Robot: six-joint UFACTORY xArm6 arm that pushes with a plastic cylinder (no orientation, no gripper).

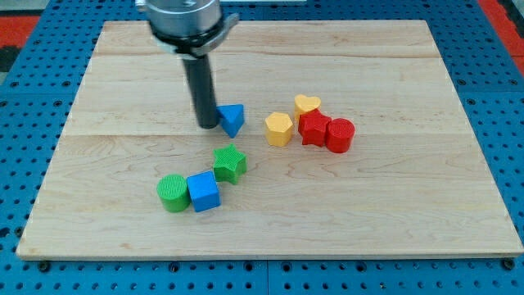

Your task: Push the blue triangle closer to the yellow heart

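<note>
The blue triangle [232, 120] lies near the board's middle. My tip [206, 125] touches its left side. The yellow heart [307, 104] sits to the triangle's right and slightly toward the view's top, at the top of a cluster. A yellow hexagon-like block [279, 129] lies between the triangle and that cluster, just below-left of the heart.
A red star-like block [313, 129] and a red cylinder [340, 135] sit right of the yellow blocks. A green star [230, 163], a blue cube [204, 192] and a green cylinder [173, 193] lie toward the view's bottom left. The wooden board [409, 213] lies on a blue pegboard.
</note>
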